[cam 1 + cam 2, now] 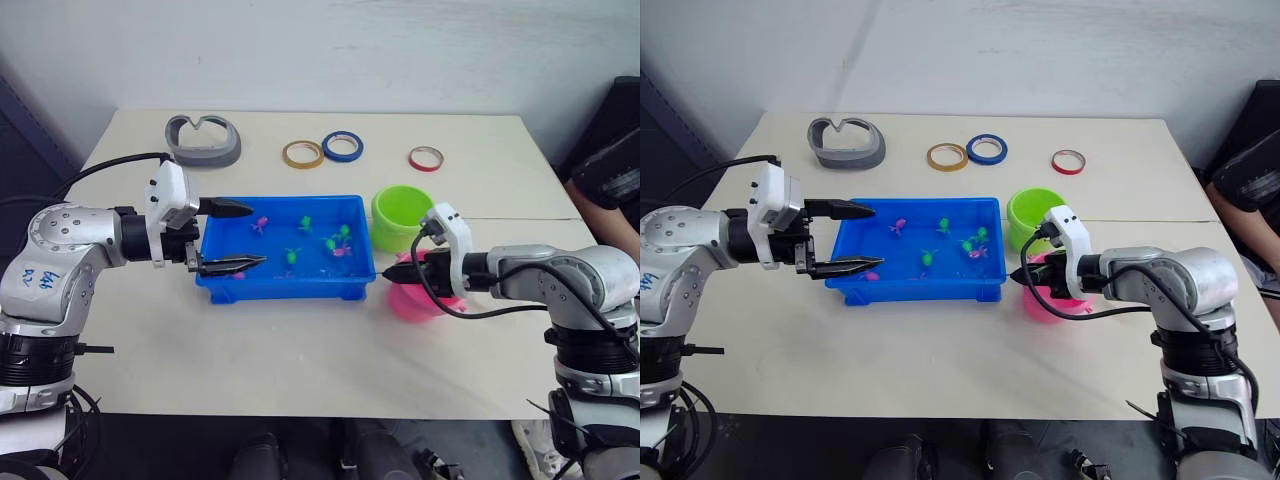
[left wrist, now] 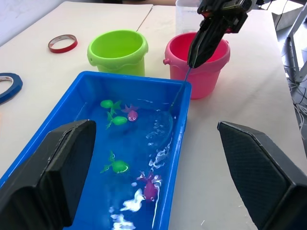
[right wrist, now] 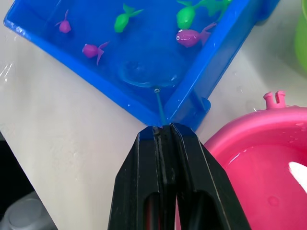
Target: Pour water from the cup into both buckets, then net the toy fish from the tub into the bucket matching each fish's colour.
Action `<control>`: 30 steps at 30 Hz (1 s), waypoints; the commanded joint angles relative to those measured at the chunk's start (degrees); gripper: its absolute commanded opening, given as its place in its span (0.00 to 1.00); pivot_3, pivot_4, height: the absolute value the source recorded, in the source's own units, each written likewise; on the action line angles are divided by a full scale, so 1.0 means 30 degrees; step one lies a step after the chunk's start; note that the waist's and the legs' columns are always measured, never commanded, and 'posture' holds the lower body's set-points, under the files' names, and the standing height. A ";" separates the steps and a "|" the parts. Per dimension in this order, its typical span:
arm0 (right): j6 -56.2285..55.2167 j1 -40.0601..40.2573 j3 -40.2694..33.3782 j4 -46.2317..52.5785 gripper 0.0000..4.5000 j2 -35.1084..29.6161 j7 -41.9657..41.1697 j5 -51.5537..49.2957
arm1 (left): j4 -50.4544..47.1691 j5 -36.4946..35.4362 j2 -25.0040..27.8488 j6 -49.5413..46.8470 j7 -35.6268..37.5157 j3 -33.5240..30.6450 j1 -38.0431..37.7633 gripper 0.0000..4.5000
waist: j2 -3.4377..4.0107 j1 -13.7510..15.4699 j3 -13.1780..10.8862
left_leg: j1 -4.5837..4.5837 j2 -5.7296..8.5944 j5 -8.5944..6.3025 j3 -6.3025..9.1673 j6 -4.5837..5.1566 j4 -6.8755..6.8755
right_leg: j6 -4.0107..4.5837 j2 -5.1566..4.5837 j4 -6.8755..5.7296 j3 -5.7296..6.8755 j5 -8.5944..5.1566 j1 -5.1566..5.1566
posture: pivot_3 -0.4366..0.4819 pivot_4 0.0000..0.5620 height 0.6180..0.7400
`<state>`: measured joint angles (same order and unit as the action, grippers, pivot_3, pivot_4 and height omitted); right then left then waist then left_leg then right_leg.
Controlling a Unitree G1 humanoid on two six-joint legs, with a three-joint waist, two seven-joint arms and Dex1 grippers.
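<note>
My left arm: reaches in level from the left; left jaws (image 1: 232, 236) released, fingers spread wide, straddling the left short wall of the tub (image 1: 212, 285), one finger over the water, the other along the front left corner. Holding nothing.

My right arm: reaches in level from the right, elbow bent; right jaws (image 3: 165, 128) clenched on the thin handle of the net (image 3: 144, 72), just outside the tub's right front corner and in front of the pink bucket (image 1: 420, 302). The handle slants down over the tub's rim; the hoop lies under the water near that corner.

Tub: blue, holding water, mid-bench, long side toward me. Toy fish (image 1: 291, 257) lie scattered in the water, pink and green, none in the hoop as far as I can tell.

Buckets: green bucket (image 1: 402, 216) just beside the tub's far right corner; pink bucket nearer me, at the tub's right end, water in it. The two stand close together.

Cup (image 2: 187, 14): clear, behind the pink bucket in the left wrist view.

Open room: bare bench (image 1: 300, 350) along the whole front of the tub and to its left. Far side carries a grey curved object (image 1: 203, 142) and three tape rings (image 1: 342, 146), well apart from the tub. A person's dark sleeve (image 1: 610, 175) sits at the right bench edge.
</note>
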<state>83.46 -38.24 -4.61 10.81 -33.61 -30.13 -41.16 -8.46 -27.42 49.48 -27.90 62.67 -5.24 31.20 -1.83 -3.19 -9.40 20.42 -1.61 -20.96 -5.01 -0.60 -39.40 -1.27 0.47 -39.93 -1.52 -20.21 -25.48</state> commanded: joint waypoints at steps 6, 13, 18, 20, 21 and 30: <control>-0.1628 -0.0137 -0.1175 0.0458 0.00 0.1610 0.2308 0.1330 | -0.0425 -0.0080 0.0018 0.0205 -0.0073 -0.0324 -0.0033 0.99 | 0.0001 -0.0028 0.0000 | 0.0002 0.0002 0.0000 0.0000 0.0000 0.0001 | 0.0000 0.0000 0.0002 0.0000 0.0000 0.0000 | 0.48 0.27 1.00; -0.3740 0.2049 0.0859 0.3451 0.00 0.0016 0.1307 0.2183 | -0.0272 -0.0019 0.0006 0.0314 -0.0023 -0.0300 0.0016 0.99 | 0.0001 0.0004 0.0000 | 0.0005 0.0004 0.0000 0.0001 0.0002 0.0014 | 0.0000 0.0000 0.0017 0.0001 0.0000 -0.0001 | 0.48 0.27 1.00; -0.6122 0.2986 0.1996 0.3838 0.00 -0.1848 0.0051 0.3135 | 0.0006 0.0068 -0.0144 0.0464 0.0049 -0.0092 0.0271 0.99 | 0.0000 0.0030 0.0000 | 0.0004 0.0008 -0.0001 0.0003 0.0003 0.0014 | -0.0001 0.0000 0.0022 0.0002 0.0000 0.0004 | 0.48 0.27 1.00; -0.7122 0.3248 0.2337 0.3883 0.00 -0.2406 -0.0305 0.3607 | 0.0192 0.0143 -0.0207 0.0533 0.0096 0.0006 0.0431 0.99 | 0.0000 0.0061 0.0000 | 0.0004 0.0008 -0.0001 0.0003 0.0003 0.0014 | -0.0001 0.0000 0.0024 0.0003 0.0000 0.0004 | 0.48 0.27 1.00; -0.7425 0.3377 0.2476 0.3904 0.00 -0.2573 -0.0402 0.3765 | 0.0248 0.0179 -0.0231 0.0569 0.0124 0.0036 0.0471 0.99 | 0.0000 0.0076 0.0000 | 0.0004 0.0009 -0.0001 0.0003 0.0002 0.0014 | -0.0001 0.0000 0.0025 0.0002 0.0000 0.0004 | 0.48 0.27 1.00; -0.8483 0.3186 0.3020 0.3458 0.00 -0.1978 -0.0209 0.4443 | 0.0537 0.0288 -0.0390 0.0747 0.0243 0.0252 0.0798 0.99 | -0.0004 0.0051 0.0003 | 0.0001 0.0007 -0.0001 0.0002 0.0002 0.0013 | 0.0000 0.0000 0.0018 0.0002 0.0000 0.0004 | 0.48 0.27 1.00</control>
<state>59.67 -28.43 4.48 21.46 -38.61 -30.71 -30.02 -6.19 -26.60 48.15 -26.60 63.34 -3.80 32.45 -1.84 -3.03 -9.39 20.42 -1.59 -20.96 -5.00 -0.60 -39.36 -1.27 0.46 -39.88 -1.51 -20.21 -25.47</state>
